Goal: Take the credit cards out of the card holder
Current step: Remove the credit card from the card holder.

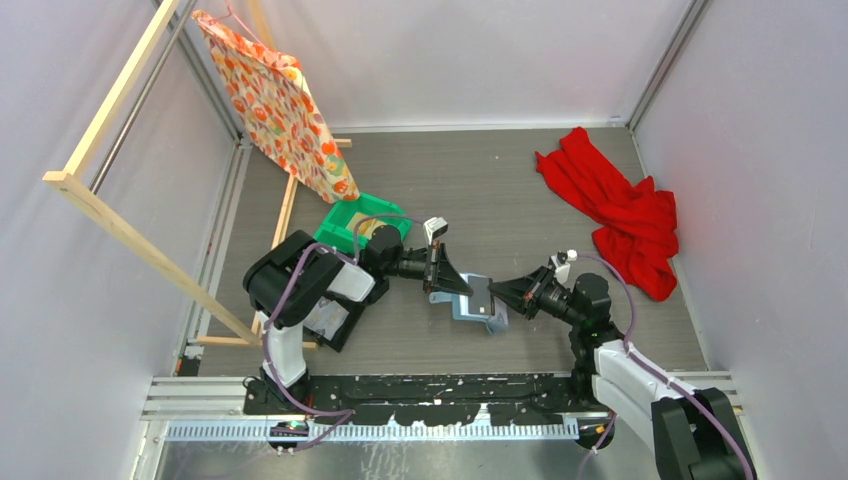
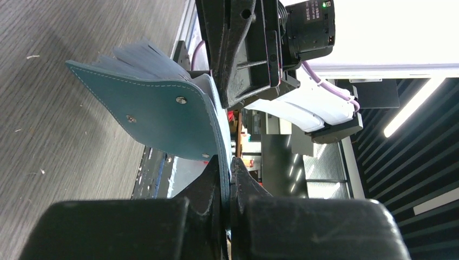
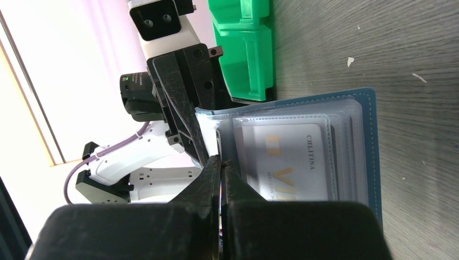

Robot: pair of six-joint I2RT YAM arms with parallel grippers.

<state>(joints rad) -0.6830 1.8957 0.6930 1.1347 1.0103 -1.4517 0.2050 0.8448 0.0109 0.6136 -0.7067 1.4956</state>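
The blue-teal card holder (image 1: 465,305) hangs open just above the table, between both arms. My left gripper (image 1: 446,282) is shut on the edge of its teal cover (image 2: 157,114), which the left wrist view shows pinched at the fingertips (image 2: 227,162). My right gripper (image 1: 496,290) faces it from the right. In the right wrist view it (image 3: 222,161) is shut on a thin leaf at the holder's inner edge, seen edge-on; sleeve or card, I cannot tell. A pale credit card (image 3: 287,162) with gold print sits in the clear sleeves over the blue cover (image 3: 373,151).
A green plastic bin (image 1: 355,220) stands behind the left arm, also in the right wrist view (image 3: 243,49). A red cloth (image 1: 620,210) lies at the back right. A patterned cloth (image 1: 280,100) hangs from a wooden frame (image 1: 120,220) on the left.
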